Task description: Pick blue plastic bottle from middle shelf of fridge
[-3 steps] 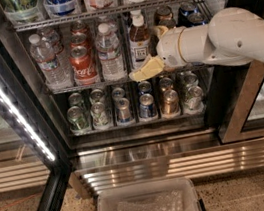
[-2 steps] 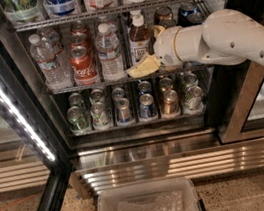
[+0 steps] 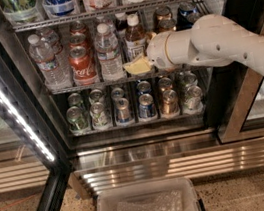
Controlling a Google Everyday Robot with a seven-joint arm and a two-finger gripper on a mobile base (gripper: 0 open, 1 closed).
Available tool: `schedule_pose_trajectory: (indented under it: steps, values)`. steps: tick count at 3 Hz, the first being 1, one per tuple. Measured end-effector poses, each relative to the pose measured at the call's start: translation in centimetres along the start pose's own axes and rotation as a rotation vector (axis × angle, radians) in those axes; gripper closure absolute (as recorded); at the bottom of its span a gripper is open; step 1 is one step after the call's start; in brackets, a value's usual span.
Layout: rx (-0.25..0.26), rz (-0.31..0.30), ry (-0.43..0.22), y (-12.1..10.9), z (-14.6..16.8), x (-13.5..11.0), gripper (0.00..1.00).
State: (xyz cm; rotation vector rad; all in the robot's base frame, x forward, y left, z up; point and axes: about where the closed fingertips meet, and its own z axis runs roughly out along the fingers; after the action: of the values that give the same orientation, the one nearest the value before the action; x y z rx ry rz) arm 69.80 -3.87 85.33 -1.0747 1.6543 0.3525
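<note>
The blue plastic bottle [image 3: 135, 40] is a slim bottle of dark tea with a white cap and a white label. It stands upright on the middle shelf [image 3: 68, 89] of the fridge [image 3: 52, 142], right of centre. My gripper [image 3: 137, 66], yellowish at the tip of the white arm [image 3: 213, 45], reaches in from the right. It sits at the shelf's front edge, in front of the bottle's lower part, and hides the bottle's base. I cannot tell whether it touches the bottle.
Clear water bottles [image 3: 45, 62] [image 3: 108, 53] and a red cola can [image 3: 82, 65] stand left of the tea bottle. Cans [image 3: 162, 18] stand behind my arm. Short cans [image 3: 122, 110] fill the lower tier. A light strip [image 3: 5, 104] runs down the open door. A clear plastic bin [image 3: 147, 209] sits on the floor.
My gripper has moved a little to the left and slightly down, closer in front of the tea bottle. The tea bottle has shifted slightly to the left; the other bottles and cans have not moved.
</note>
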Motion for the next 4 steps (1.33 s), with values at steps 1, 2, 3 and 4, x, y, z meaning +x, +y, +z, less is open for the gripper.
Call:
schedule_pose_trajectory:
  steps: [1, 2, 3, 4]
  values:
    - [-0.002, 0.001, 0.001, -0.1, 0.0, 0.1, 0.63]
    - [-0.002, 0.0, 0.001, -0.2, -0.2, 0.0, 0.84]
    - [-0.006, -0.005, 0.002, 0.0, 0.3, 0.0, 1.0]
    - [-0.011, -0.053, -0.028, 0.3, 0.5, -1.5, 1.0]
